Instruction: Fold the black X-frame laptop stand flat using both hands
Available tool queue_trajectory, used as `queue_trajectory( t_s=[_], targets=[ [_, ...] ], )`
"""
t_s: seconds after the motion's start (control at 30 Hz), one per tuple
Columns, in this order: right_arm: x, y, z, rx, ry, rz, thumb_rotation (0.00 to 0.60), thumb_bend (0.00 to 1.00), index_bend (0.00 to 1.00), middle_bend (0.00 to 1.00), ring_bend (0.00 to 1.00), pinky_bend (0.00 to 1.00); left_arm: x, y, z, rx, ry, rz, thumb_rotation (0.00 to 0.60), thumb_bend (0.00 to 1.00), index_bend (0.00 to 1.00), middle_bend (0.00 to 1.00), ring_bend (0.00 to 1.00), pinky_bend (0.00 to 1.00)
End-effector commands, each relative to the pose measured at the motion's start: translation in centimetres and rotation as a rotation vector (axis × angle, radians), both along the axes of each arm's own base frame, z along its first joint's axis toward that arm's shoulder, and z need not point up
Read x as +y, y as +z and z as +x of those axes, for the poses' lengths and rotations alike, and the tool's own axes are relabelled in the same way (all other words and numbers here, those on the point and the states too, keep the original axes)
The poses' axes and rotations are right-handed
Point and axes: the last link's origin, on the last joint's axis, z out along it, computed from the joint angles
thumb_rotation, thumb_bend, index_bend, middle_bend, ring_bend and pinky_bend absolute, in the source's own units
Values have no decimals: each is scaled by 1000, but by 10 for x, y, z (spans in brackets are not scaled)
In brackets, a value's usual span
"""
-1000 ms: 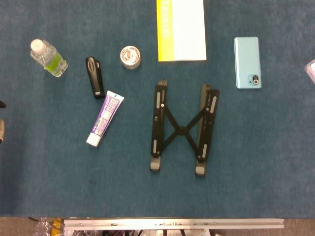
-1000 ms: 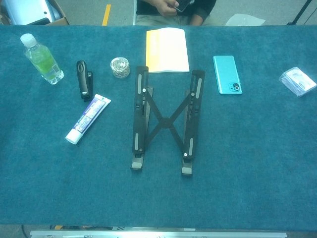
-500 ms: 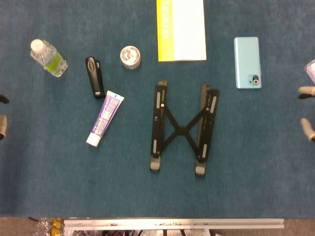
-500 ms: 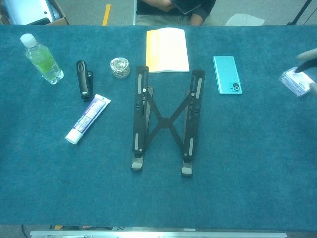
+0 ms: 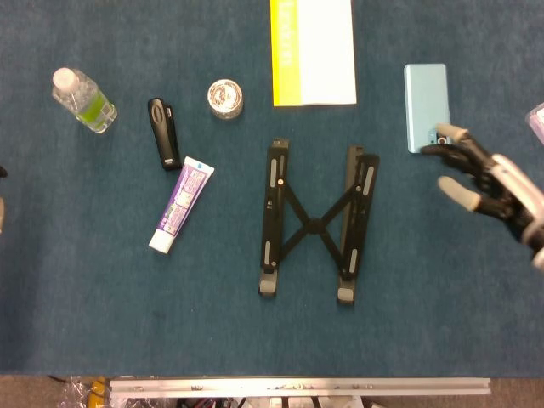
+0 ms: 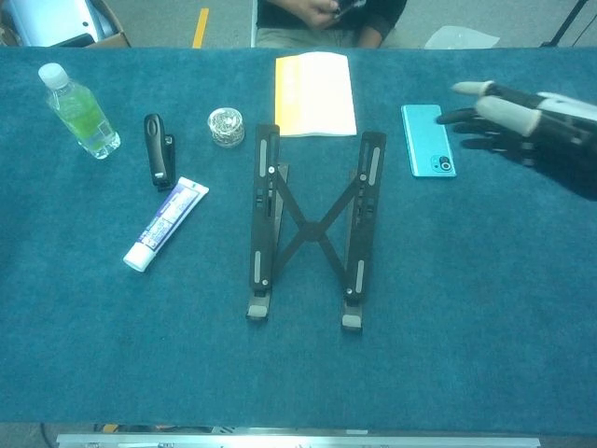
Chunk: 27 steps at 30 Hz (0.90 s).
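Observation:
The black X-frame laptop stand (image 5: 314, 223) lies spread on the blue table cloth, its two rails apart and joined by the crossed links; the chest view shows the stand (image 6: 312, 229) at the centre. My right hand (image 5: 484, 183) hovers right of it with fingers apart and nothing in them, its fingertips (image 5: 448, 133) over the lower end of the teal phone (image 5: 425, 98). In the chest view the right hand (image 6: 518, 117) is well clear of the stand. Only a sliver of my left hand (image 5: 2, 211) shows at the left edge of the head view.
A water bottle (image 5: 83, 99), a black clip-like device (image 5: 163, 132), a toothpaste tube (image 5: 181, 204) and a small round tin (image 5: 225, 98) lie left of the stand. A yellow-and-white booklet (image 5: 312, 51) lies behind it. The table's front edge (image 5: 297, 387) is near.
My right hand has come in from the right edge toward the stand and now reaches the phone. The left fingertips have drawn back slightly at the left edge. The stand has not moved.

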Motion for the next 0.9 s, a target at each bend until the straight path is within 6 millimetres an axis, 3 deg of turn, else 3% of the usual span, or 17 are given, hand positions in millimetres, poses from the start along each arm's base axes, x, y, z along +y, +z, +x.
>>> queue_trajectory(
  t_s=[0.03, 0.57, 0.9],
  targets=[
    [-11, -16, 16, -72, -13, 55, 331, 249, 61, 188, 74, 62, 0, 1, -2, -1, 3, 1, 600, 473, 367, 365, 310, 257],
    [-32, -61, 47, -146, -18, 112, 360, 281, 70, 228, 79, 62, 0, 0, -9, -2, 13, 1, 600, 472, 367, 365, 310, 257],
    [-23, -70, 56, -196, -32, 156, 429, 354, 178, 339, 216, 221, -1, 0, -9, -2, 4, 6, 600, 473, 367, 365, 310, 257]
  ],
)
